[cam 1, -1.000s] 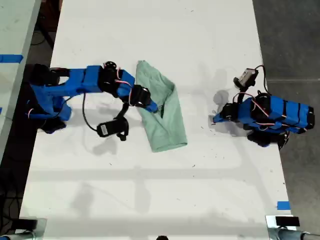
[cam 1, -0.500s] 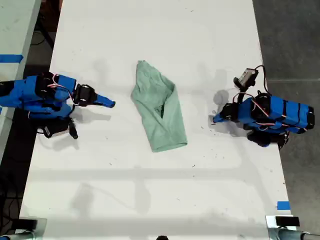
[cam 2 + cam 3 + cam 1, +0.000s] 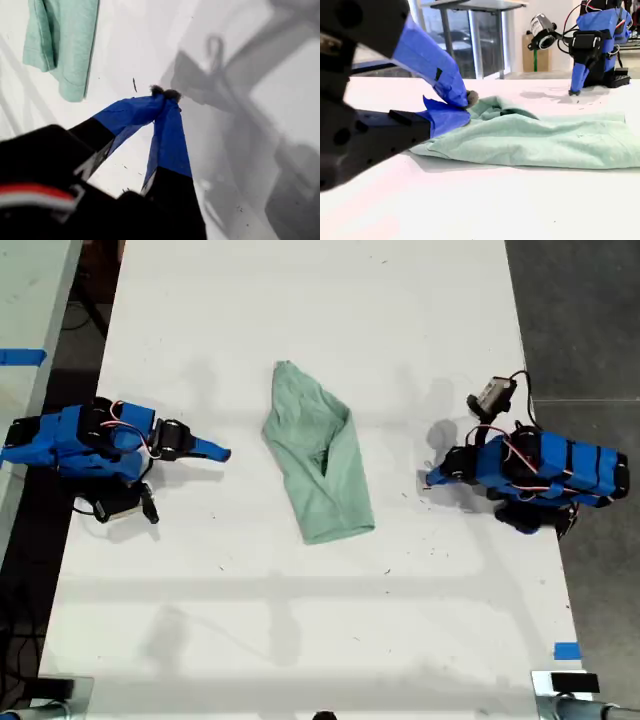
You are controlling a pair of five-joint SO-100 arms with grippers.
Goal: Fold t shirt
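The t shirt point(image 3: 318, 460) lies bunched up in the middle of the white table point(image 3: 300, 300), far from every edge. There is bare table all around it. My first gripper point(image 3: 430, 480) sits at the exterior view's right and my second gripper point(image 3: 222, 452) at its left. Both are pinched closed, hold nothing, and are not touching the shirt.

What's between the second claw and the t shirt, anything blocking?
Nothing visible. In the exterior view only bare white table lies between my second claw and the t shirt. The claw is shut and clear of the fabric.
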